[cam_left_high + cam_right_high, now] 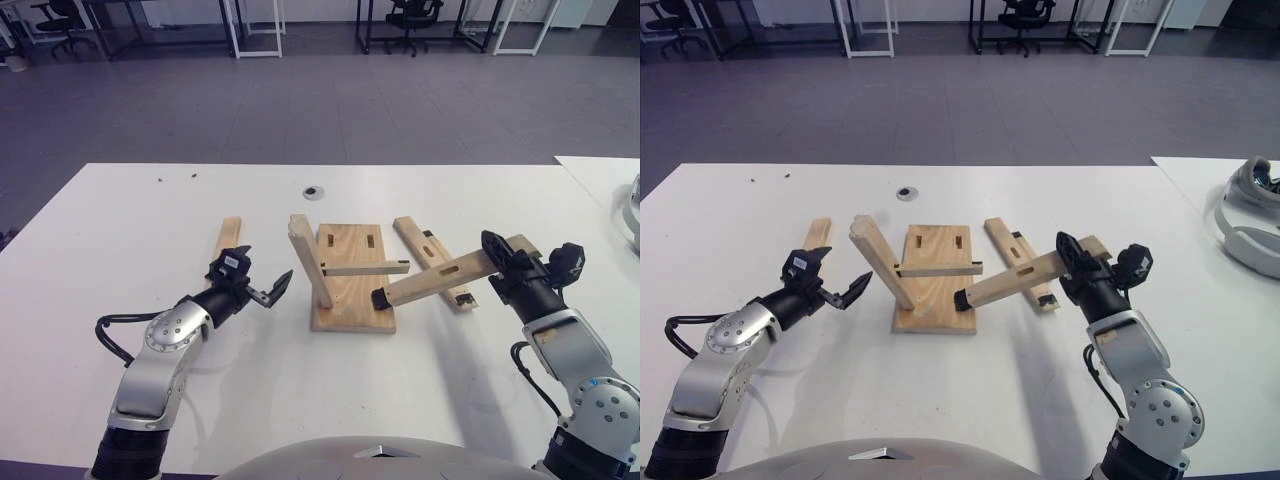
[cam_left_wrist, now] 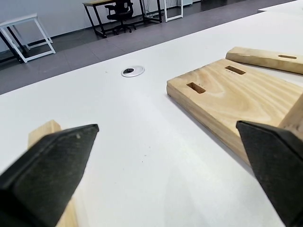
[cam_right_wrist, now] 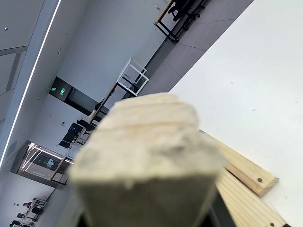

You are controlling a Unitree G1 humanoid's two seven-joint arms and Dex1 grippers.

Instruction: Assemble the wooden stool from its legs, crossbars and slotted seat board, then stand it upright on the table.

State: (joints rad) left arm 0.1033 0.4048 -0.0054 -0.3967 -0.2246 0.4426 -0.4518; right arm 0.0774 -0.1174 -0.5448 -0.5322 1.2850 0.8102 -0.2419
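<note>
Fitting the second leg: right end effector (image 1: pixel 505 262) grips the held leg (image 1: pixel 435 280), its far tip at the seat board (image 1: pixel 350 300), which lies flat on the desk (image 1: pixel 150 210). The first leg (image 1: pixel 308 260) and crossbar (image 1: pixel 365 268) look seated. Two spare legs (image 1: pixel 229 238) are unfitted and the flip is pending. Left end effector (image 1: pixel 265 272) hangs open beside the board. The left wrist view adds empty slots (image 2: pixel 196 87), while the head views show the crossbar.

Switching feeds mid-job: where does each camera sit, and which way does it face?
Eye views: on the head, facing forward and down; table, board, left pincer, right pincer with leg.
Left wrist: behind its open pincer, facing the board.
Right wrist: looks along the gripped leg's end.
Shared: eyes and left wrist both show the board.
</note>
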